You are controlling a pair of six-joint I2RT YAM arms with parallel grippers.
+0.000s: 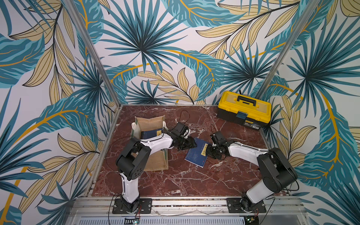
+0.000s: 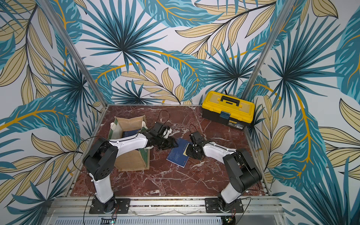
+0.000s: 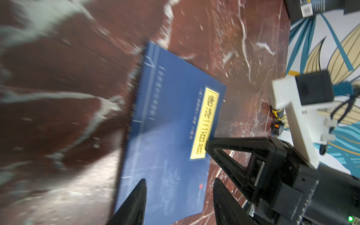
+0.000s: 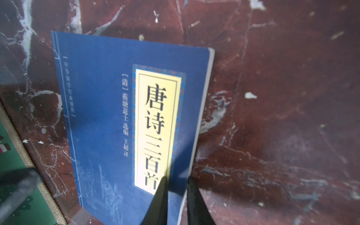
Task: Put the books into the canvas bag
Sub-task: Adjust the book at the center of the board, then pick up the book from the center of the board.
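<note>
Now my right claw pinches the edge of the blue book, lying on the table beside the canvas bag. My left claw hangs spread above it. I should lift slowly so the book won't slip.

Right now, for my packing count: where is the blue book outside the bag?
In both top views, the blue book lies mid-table, between the canvas bag and the right pincer.
</note>
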